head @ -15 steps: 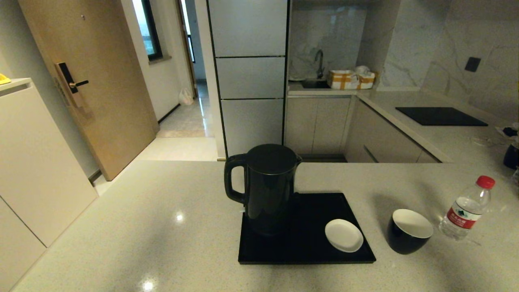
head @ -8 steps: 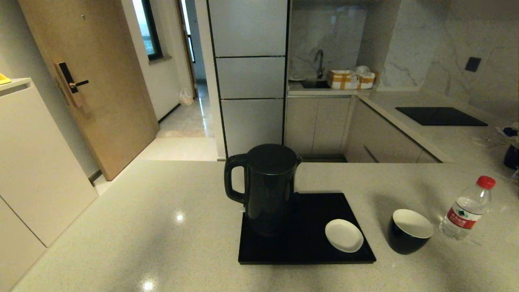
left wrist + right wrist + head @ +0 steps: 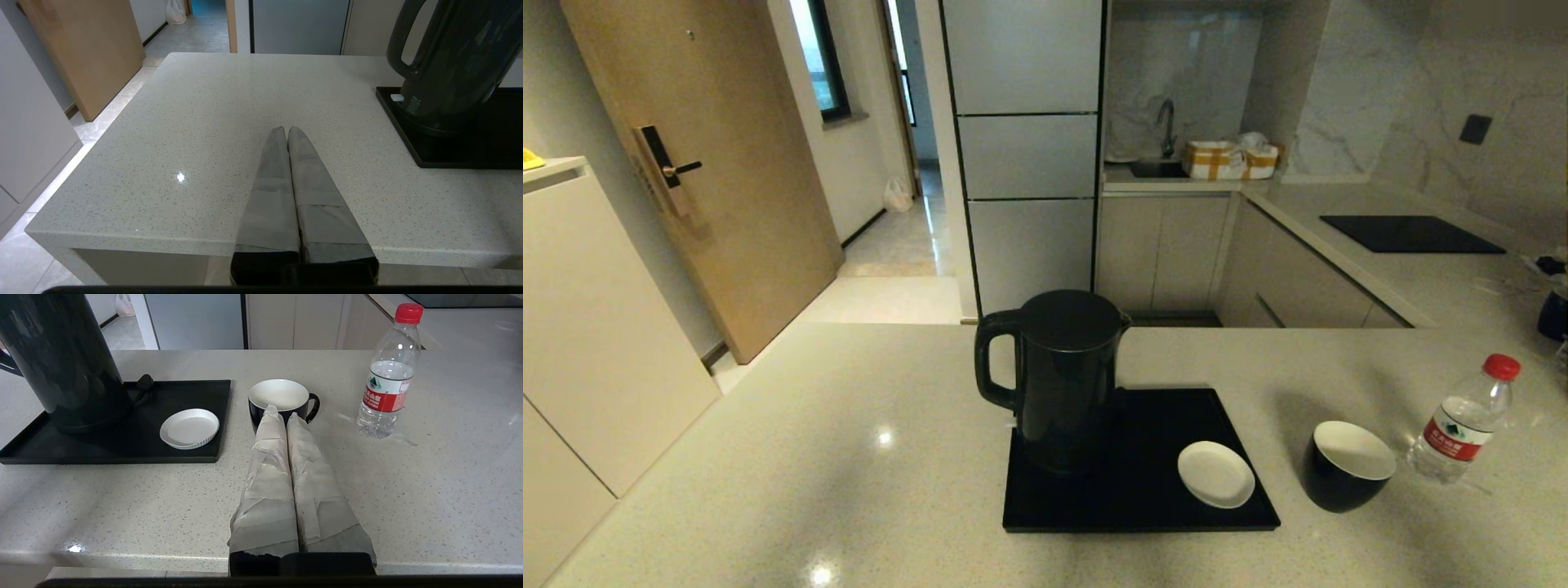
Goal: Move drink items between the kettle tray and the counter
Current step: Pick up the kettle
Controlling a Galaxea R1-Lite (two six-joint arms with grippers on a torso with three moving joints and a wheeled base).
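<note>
Nothing has shifted over the last second: my right jaws (image 3: 282,412) and left jaws (image 3: 284,130) stay pressed together, empty. Cup (image 3: 282,398) just ahead of my right jaws, bottle (image 3: 386,375) beyond, kettle (image 3: 1062,376) on tray (image 3: 1143,506). Worktop (image 3: 809,457) moves not begun.

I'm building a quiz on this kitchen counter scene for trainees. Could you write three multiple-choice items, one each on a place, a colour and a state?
1. Where does the cup stand?
A. on the tray
B. on the counter, between tray and bottle
C. on the saucer

2. What colour is the bottle cap?
A. red
B. blue
C. white

3. How is the right gripper?
A. open around the cup
B. shut on the bottle
C. shut, holding nothing

Answers:
B, the cup rests on the counter, right of the tray.
A, the cap is red.
C, its taped fingers press together, empty.
</note>
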